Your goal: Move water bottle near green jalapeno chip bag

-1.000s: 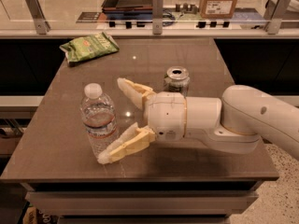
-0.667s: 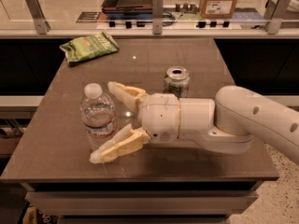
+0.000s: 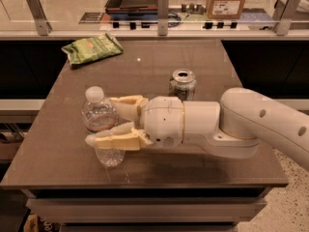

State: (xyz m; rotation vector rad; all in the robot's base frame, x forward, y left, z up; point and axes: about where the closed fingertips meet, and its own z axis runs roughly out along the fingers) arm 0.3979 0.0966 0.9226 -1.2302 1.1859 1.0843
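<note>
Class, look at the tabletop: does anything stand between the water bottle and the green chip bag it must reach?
Nothing visible does. The gripper straddles the water bottle; the green chip bag lies toward the far left corner, and the silver can stands off to the right.

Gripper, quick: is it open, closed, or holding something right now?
Gripper: straddling the water bottle at the front left of the table; whether it is open or clamped on the bottle cannot be told.

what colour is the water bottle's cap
White, camera view; the gripper straddles the water bottle.
</note>
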